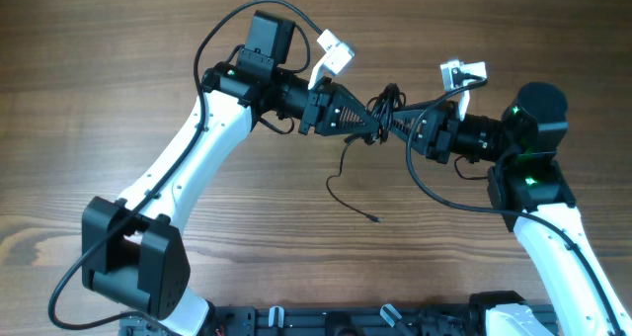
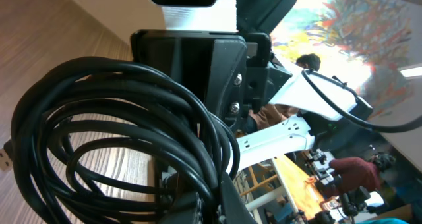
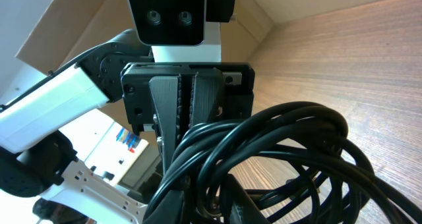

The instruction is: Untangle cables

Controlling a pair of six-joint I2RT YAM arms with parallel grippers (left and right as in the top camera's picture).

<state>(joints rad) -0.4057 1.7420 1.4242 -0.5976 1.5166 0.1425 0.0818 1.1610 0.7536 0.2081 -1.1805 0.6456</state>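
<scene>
The cables [image 1: 385, 107] form a tangled black bunch held in the air above the middle of the wooden table, between my two grippers. My left gripper [image 1: 371, 119] comes in from the left and is shut on the bunch. From the right, my right gripper [image 1: 403, 125] meets it, its jaws still partly open around several strands. One loose strand [image 1: 341, 183] hangs down to the table and ends in a small plug [image 1: 376, 219]. The left wrist view is filled with cable loops [image 2: 99, 138] running into my left gripper [image 2: 208, 200]. In the right wrist view, loops [image 3: 290, 151] pass through my right gripper [image 3: 201, 204].
The wooden table [image 1: 118, 79] spreads around both arms. A black equipment rail [image 1: 346, 321] lies along the front edge. Thicker black wires [image 1: 212, 35] run along the white arms. In the left wrist view, people and benches [image 2: 343, 178] stand beyond the table.
</scene>
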